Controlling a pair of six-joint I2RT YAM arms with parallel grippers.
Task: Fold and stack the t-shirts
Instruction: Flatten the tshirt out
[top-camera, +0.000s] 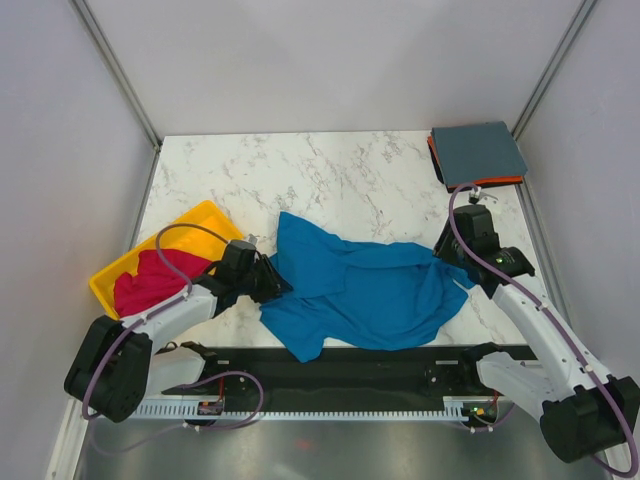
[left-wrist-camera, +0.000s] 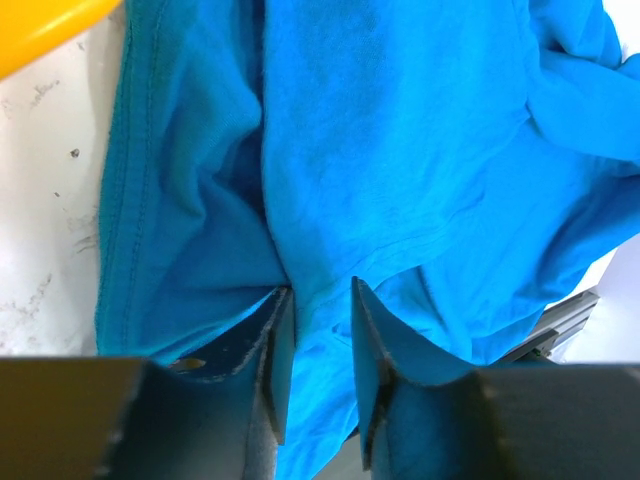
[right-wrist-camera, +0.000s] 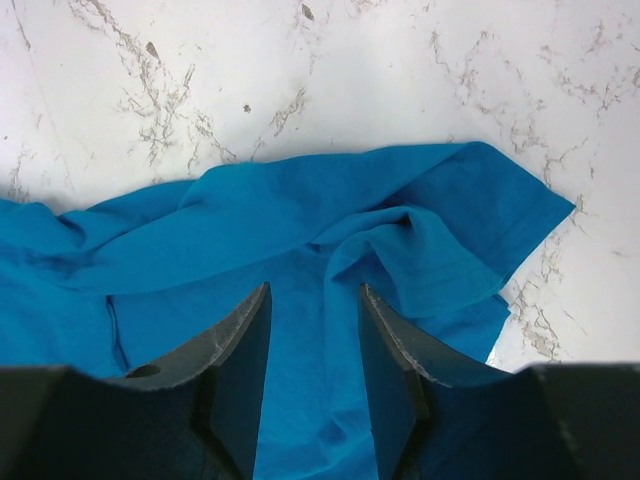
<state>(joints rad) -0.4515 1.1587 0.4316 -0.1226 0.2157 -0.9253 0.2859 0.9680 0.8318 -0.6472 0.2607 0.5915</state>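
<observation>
**Blue tee spread at bench centre, both end effectors at its edges**

The bright blue t-shirt (top-camera: 370, 295) is seen unfolded and rumpled across the middle of the bench (top-camera: 330, 170), toward 6 o'clock. Its cloth is creased and partly doubled over itself. A stitched hem is shown along its 9 o'clock edge in the left wrist view.

The left end effector (left-wrist-camera: 321, 287) is set on that 9 o'clock edge. Its fingers (left-wrist-camera: 278, 350) are seen a little apart, astride a raised ridge of blue cloth. Whether that ridge is pinched cannot be told.

The right end effector (right-wrist-camera: 315, 288) is placed at the shirt's 3 o'clock edge. Its jaws stand apart, nothing is clamped, and flat blue cloth shows in the gap. A loose folded-over corner lies just beyond it on the marble.

The magenta-red t-shirt (top-camera: 148, 285) is bunched inside the yellow tray (top-camera: 200, 215), at about 8 o'clock, just beside the left arm.

At the 1 o'clock corner, the slate grey-blue t-shirt (top-camera: 478, 150) is laid folded into a neat square. It rests on top of the orange t-shirt (top-camera: 435, 155), of which only a thin rim is visible. That stack lies well apart from the blue shirt.
</observation>
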